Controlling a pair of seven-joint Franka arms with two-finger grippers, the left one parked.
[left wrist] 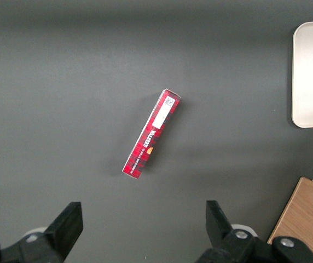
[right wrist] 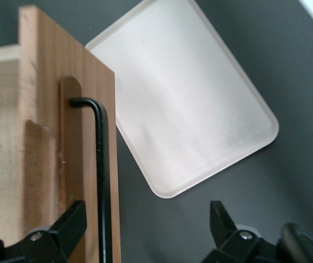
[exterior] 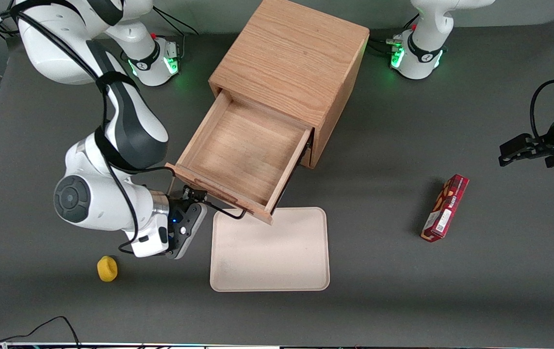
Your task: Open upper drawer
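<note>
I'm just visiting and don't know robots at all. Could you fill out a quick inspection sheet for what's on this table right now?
Surface: dark grey table, flat, no spills seen.
Job's things: upper drawer of the oak cabinet is pulled well out; nothing seen inside it. Its black handle is free.
Clutter: pale tray partly under the drawer front; yellow object near the working arm; red box toward the parked arm's end.
Grippers: gripper sits at the drawer front, fingers open, one on either side of the handle, not gripping it.
Cables: black cable at the table edge nearest the camera; cable bundle strapped along the working arm.
Surroundings: green lights on both arm bases.
</note>
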